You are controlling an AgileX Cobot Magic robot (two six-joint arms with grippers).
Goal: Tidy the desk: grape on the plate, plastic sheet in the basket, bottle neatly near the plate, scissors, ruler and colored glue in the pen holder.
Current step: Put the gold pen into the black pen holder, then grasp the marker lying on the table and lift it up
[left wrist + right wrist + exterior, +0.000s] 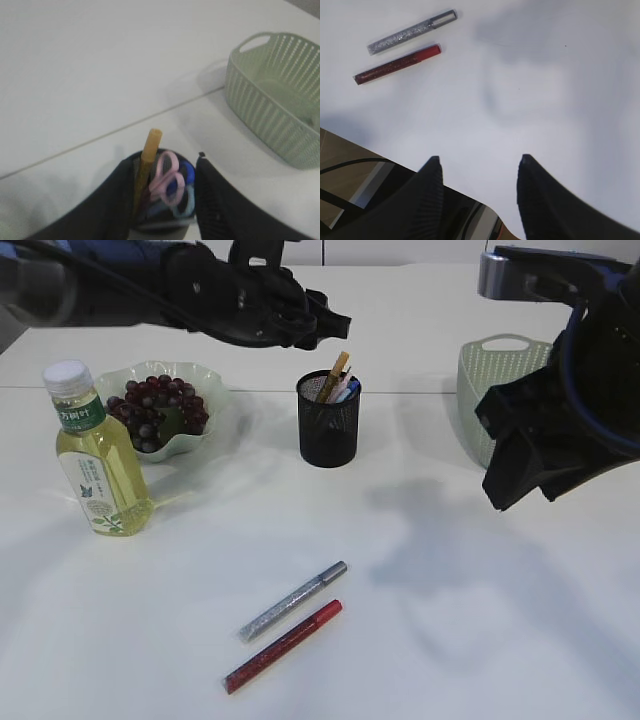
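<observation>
White desk (450,640), seam line running across its far half. Left tool (165,200) hangs directly above the black mesh pen holder (328,425), fingers parted with nothing between them; in the left wrist view the gold glue pen and pink-handled scissors (167,175) stand upright in the holder just below the fingers. Right tool (477,172) hovers over bare desk toward the right edge, fingers apart and empty. Silver glue pen (292,601) and red glue pen (282,646) lie side by side near the front edge, well apart from both tools. Grapes (155,412) sit on the green plate (215,380) at the far left; bottle (95,455) stands upright just in front of it. Green basket (490,380) sits at the far right.
</observation>
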